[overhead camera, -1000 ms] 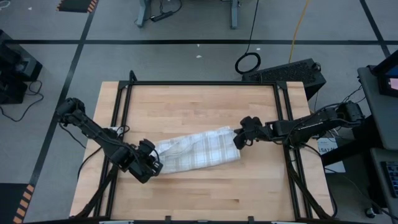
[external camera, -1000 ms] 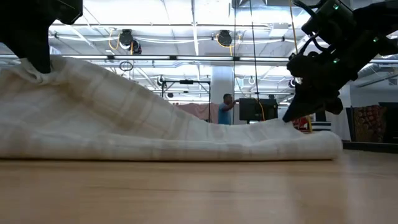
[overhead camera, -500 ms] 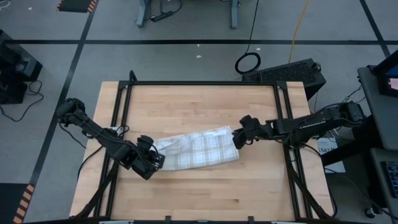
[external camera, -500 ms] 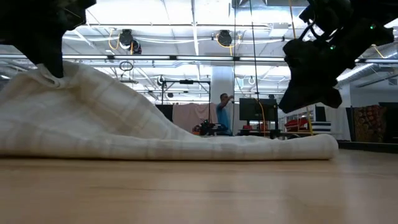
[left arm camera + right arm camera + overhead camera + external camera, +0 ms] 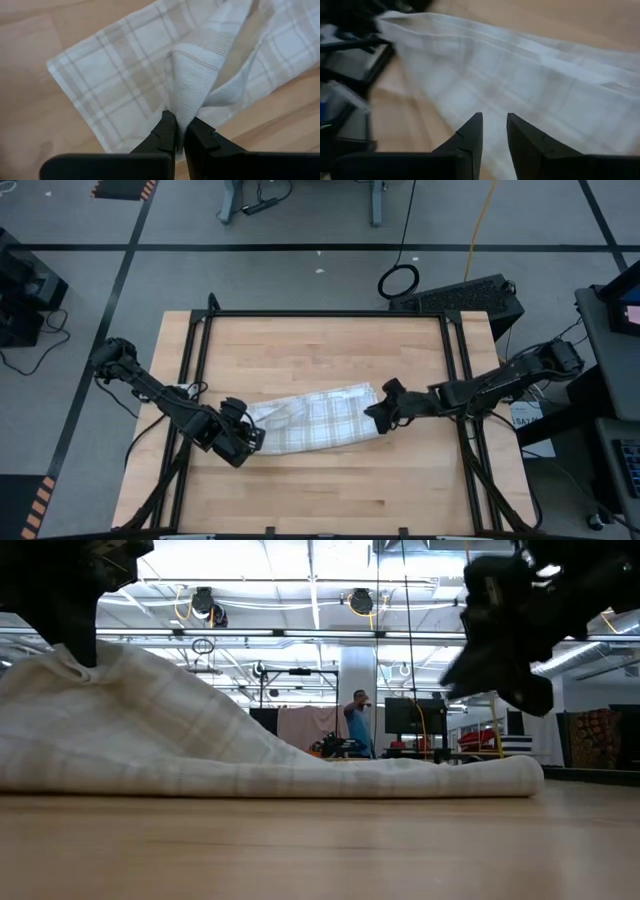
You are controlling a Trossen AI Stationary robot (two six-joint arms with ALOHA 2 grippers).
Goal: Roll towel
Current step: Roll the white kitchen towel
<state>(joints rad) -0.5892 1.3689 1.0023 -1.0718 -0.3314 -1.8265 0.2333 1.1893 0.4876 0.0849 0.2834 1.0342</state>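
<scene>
High view: my right pincer (image 5: 376, 411) hovers over the towel (image 5: 315, 420) end. Low view: it has lifted clear of the cloth. Right wrist: fingers slightly apart, empty. Left wrist: left pincer (image 5: 180, 131) stays clamped on a raised fold; rolling pending.

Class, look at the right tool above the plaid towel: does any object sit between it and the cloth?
Nothing visible does. The right tool hangs open just above the towel end, with only air between; the left tool grips the other end.

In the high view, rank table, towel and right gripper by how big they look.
1. Table, by far the largest.
2. Towel, lying across its middle, left gripper pinching one end.
3. Right gripper, smallest, over the towel's other end.
</scene>
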